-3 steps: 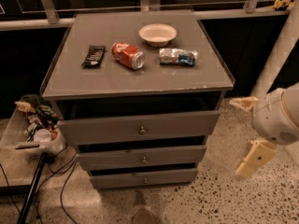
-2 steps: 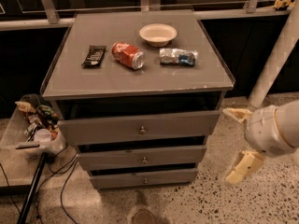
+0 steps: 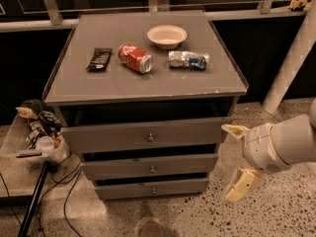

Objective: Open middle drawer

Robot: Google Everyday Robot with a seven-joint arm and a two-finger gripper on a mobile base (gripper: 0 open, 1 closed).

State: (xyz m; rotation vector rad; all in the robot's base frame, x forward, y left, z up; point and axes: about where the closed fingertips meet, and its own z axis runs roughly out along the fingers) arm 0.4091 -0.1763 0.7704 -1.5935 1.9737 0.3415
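Observation:
The grey cabinet has three drawer fronts stacked one above the other. The middle drawer point(image 3: 123, 167) is the medium-height front with a small round knob point(image 3: 152, 170) at its centre, and its front looks pushed in. My gripper point(image 3: 237, 158) is to the right of the cabinet, about level with the middle drawer and apart from it. It is open and empty, with one cream finger point(image 3: 235, 130) above and the other below.
On the cabinet top point(image 3: 148, 83) lie a dark snack packet point(image 3: 99, 58), a red can on its side point(image 3: 135, 58), a white bowl point(image 3: 167, 35) and a crushed bottle point(image 3: 188, 59). A tray of clutter point(image 3: 34, 132) and cables stand at the left. A white post point(image 3: 291, 63) is at the right.
My gripper has moved left and a little down, closer to the cabinet's right side. The drawers have not moved.

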